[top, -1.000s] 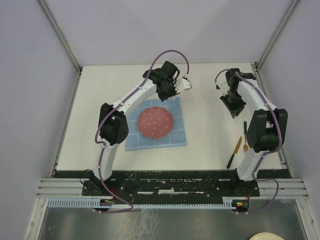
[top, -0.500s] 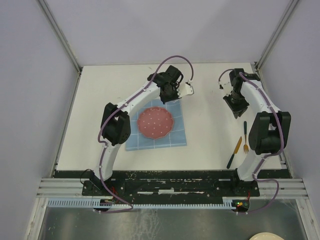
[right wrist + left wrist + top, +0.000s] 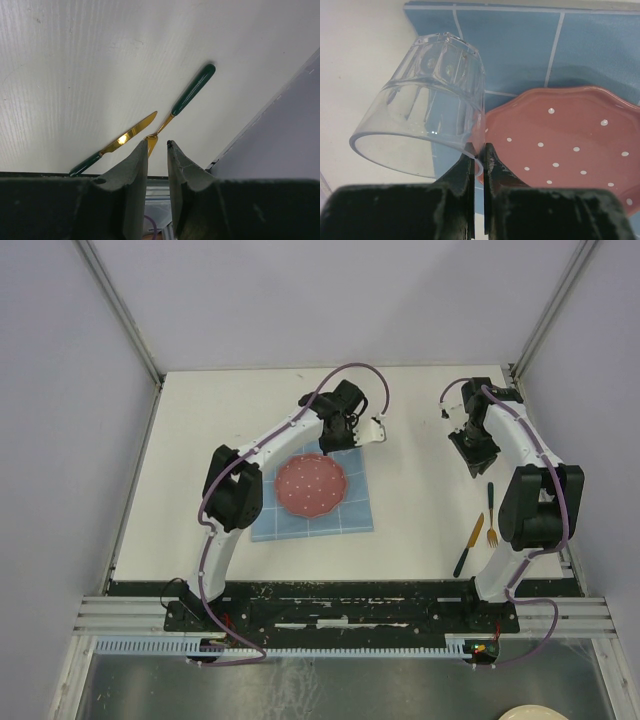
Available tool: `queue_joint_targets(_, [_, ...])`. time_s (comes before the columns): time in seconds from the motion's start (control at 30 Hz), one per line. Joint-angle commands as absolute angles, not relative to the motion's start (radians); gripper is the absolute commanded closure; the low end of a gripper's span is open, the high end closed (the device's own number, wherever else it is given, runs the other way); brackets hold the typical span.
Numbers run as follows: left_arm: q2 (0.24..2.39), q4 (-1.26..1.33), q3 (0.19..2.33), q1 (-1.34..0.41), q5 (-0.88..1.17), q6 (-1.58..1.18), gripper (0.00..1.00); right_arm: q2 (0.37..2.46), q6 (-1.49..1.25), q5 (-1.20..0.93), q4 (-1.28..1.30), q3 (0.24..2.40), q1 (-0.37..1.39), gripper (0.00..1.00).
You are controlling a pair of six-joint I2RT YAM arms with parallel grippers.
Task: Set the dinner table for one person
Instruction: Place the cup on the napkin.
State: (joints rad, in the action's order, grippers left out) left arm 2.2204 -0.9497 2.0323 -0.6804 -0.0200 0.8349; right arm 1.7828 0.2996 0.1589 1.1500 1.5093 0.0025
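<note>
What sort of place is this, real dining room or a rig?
Most likely a lab test cell, not a home: a bare white tabletop boxed in by plain panels on metal posts, two arms bolted to a rail at its near edge.

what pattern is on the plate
Pinkish red with small white polka dots. The plate shows best in the left wrist view.

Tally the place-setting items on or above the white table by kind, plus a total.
Placemat, blue grid: 1
Plate, pink with white dots: 1
Glass, clear, pinched by its rim in the left gripper: 1
Knife, gold blade, green handle: 1
Fork, gold tines, green handle: 1
Total: 5
</note>
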Motion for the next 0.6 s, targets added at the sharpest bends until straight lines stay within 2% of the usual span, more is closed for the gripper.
queue_joint_targets(0.0, [2.209, -0.954, 2.033, -0.685, -0.022, 0.891, 0.97, 1.741, 0.285, 0.151, 1.135, 1.513, -0.005, 0.70])
queue_joint_targets(0.57, [2.244, -0.966, 2.053, -0.711, -0.051, 0.943, 0.97, 1.746, 0.282, 0.140, 1.139, 1.514, -0.009, 0.70])
